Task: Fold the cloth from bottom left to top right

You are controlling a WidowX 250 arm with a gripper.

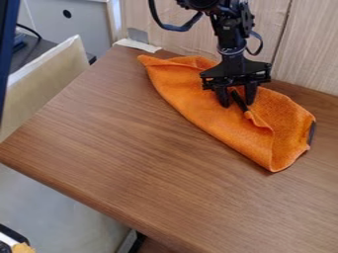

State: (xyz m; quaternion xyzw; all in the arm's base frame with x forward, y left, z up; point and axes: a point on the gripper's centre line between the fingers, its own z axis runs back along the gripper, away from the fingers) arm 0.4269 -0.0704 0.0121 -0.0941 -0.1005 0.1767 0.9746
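The black gripper hangs down over the orange cloth, its two fingers standing wide, with a gap between them. A dark strip slants through that gap, and just below it I see a small raised fold of the cloth. Whether the fingertips touch the fabric I can't tell from here.

The cloth lies toward the far edge of the brown tabletop, folded and uneven. One end tapers to a point near the tabletop's far left corner; from there a long, slightly bowed side slants down and to the right, ending in a rounded tip that points toward the near edge. A crease climbs from that tip toward the small fold by the gripper. At the cloth's right end, a narrow dark piece runs along its side.

Behind the far edge stands a pale wood-grained panel, the arm in front of it. A whitish strip sits at the far left corner, and a beige panel rises beyond the tabletop's left edge.
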